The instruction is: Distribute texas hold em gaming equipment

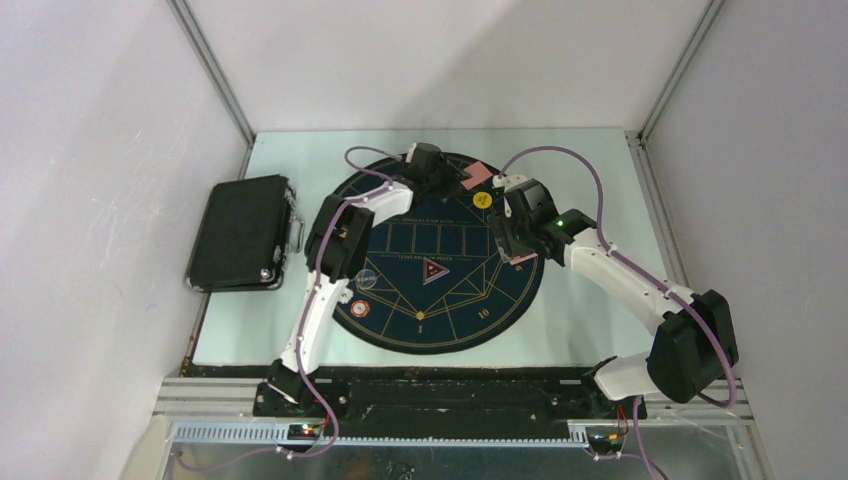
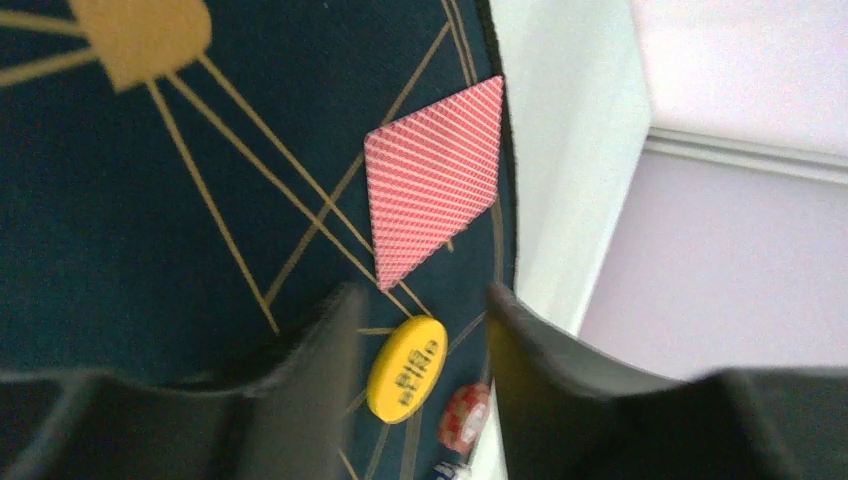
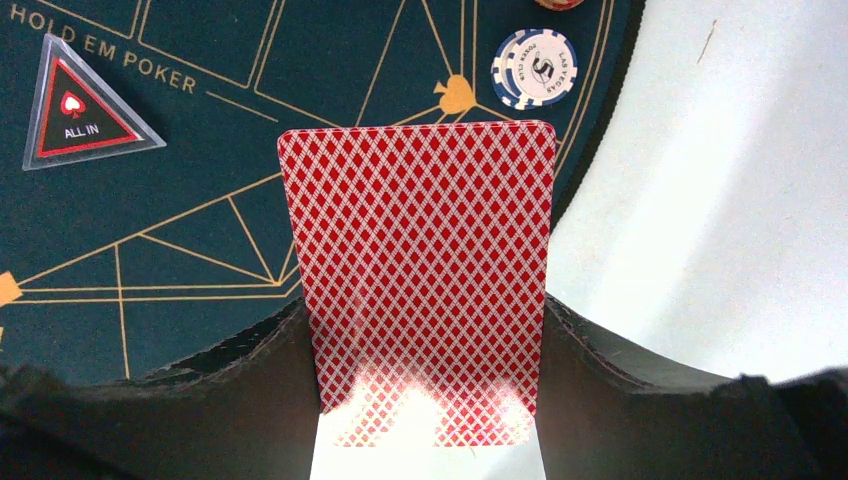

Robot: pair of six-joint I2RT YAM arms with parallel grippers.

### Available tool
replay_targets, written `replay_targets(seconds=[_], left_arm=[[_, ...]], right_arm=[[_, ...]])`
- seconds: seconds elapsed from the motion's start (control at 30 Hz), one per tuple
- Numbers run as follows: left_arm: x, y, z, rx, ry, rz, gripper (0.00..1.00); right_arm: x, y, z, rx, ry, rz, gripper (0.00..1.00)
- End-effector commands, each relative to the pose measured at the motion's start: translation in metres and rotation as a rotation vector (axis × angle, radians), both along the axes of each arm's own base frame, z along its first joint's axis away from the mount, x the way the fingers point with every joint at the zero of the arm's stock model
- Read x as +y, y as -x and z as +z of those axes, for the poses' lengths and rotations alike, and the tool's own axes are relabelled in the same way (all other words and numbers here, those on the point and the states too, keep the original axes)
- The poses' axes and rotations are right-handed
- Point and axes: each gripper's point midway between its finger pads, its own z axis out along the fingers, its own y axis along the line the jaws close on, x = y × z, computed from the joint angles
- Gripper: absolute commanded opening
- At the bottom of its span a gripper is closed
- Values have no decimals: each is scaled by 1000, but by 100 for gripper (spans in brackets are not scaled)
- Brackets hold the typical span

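Observation:
A pink-backed playing card (image 2: 435, 190) lies flat on the dark mat (image 1: 460, 300) near its far right edge, also seen as the card (image 1: 477, 175) from above. My left gripper (image 2: 420, 320) hovers just short of it, open, with nothing between its fingers. Below its jaws lie a yellow chip (image 2: 405, 368) and a red-white chip (image 2: 463, 415). My right gripper (image 3: 425, 400) is shut on an upright playing card (image 3: 420, 270), held by its side edges above the mat's right side. The red triangular token (image 3: 80, 105) and a blue-white chip (image 3: 534, 67) lie on the mat beyond.
A black case (image 1: 240, 232) lies shut on the table left of the mat. Two more chips (image 1: 362, 295) sit on the mat's left side beside the left arm. White walls enclose the table on three sides.

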Motion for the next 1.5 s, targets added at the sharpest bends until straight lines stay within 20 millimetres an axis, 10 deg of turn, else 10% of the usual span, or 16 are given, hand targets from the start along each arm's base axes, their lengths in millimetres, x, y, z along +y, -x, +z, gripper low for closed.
replay_targets(seconds=[0.0,0.27,0.43,0.77,1.47], left_arm=[[9,9,66,-96,-52,-32,61],[36,77,113,-157,-100,-182,98],[64,178,85,-125,-109,-438,100],[76,316,137,-372,248,-720,100],[45,321,136,-430,184,-791,100]], right_arm=[[-2,-7,13,-54,-14,-26,0],[7,0,15,-59,24,83,0],[36,18,9,-26,29,294,0],[76,48,-2,9,20,592,0],[108,87,7,26,-54,792,0]])
